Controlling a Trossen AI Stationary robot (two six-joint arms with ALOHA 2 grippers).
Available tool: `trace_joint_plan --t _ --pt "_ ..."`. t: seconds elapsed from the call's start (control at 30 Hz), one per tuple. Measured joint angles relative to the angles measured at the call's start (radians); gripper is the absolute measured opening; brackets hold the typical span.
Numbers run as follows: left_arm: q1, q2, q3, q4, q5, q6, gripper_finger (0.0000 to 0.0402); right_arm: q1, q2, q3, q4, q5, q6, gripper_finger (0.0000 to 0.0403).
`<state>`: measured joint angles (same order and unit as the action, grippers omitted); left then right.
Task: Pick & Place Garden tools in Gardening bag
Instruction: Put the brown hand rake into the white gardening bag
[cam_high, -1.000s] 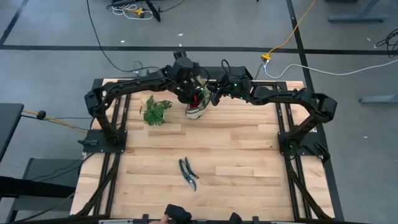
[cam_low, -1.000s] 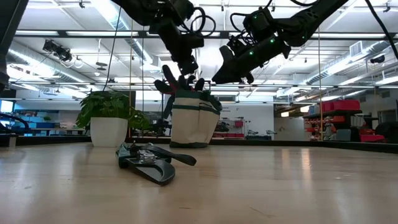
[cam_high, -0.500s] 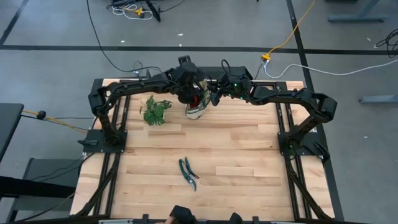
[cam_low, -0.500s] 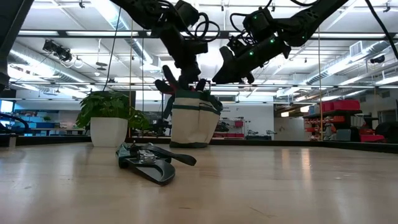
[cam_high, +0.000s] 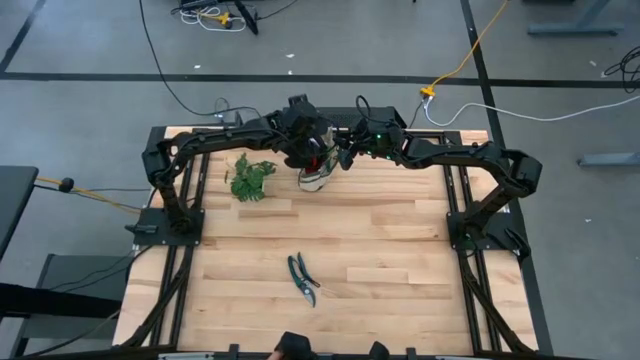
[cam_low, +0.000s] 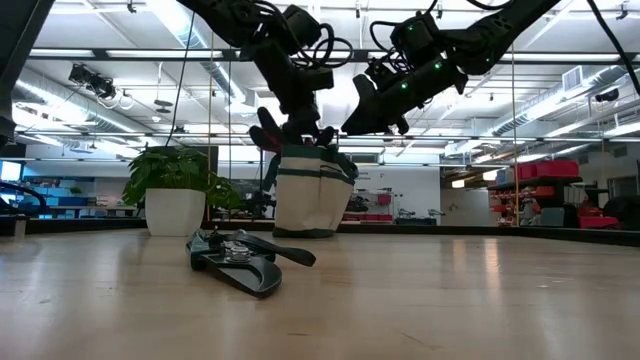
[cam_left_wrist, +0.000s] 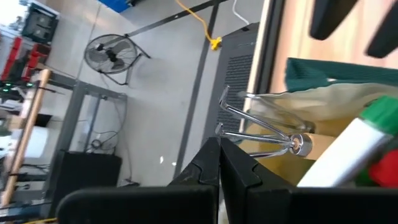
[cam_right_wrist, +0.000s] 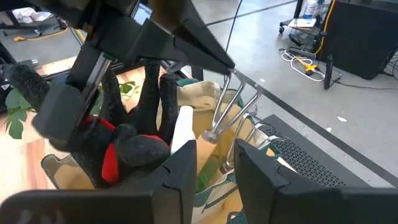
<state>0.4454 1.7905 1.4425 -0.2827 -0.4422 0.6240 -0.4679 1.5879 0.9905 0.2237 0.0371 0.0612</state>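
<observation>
High view: both arms meet over the gardening bag (cam_high: 316, 176) at upper centre of the table (cam_high: 400, 250). Pruning shears (cam_high: 302, 277) lie at lower centre; a potted plant sits left of the bag.

Low view: the left gripper (cam_low: 300, 125) hangs just above the bag's mouth; the right gripper (cam_low: 365, 110) hovers upper right of it.

Left wrist view: fingers pressed together, empty, beside the mini rake (cam_left_wrist: 261, 127).

Right wrist view: fingers parted, holding nothing, above the red-and-black glove (cam_right_wrist: 118, 146) in the bag.
</observation>
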Motion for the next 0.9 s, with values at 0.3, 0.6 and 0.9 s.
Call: trace_joint_plan --t 0.3,0.6,0.9 --pt "-0.001 0.017 0.0 -0.027 0.052 -0.019 0.0002 0.0 0.0 0.0 0.0 0.0 0.001 0.0107" --pt "-0.002 0.056 0.0 -0.051 0.057 -0.021 0.0013 0.0 0.0 0.0 0.0 0.0 0.001 0.0107" --pt "-0.007 0.053 0.0 -0.045 0.045 -0.037 0.0043 0.0 0.0 0.0 -0.001 0.0 0.0 0.0107"
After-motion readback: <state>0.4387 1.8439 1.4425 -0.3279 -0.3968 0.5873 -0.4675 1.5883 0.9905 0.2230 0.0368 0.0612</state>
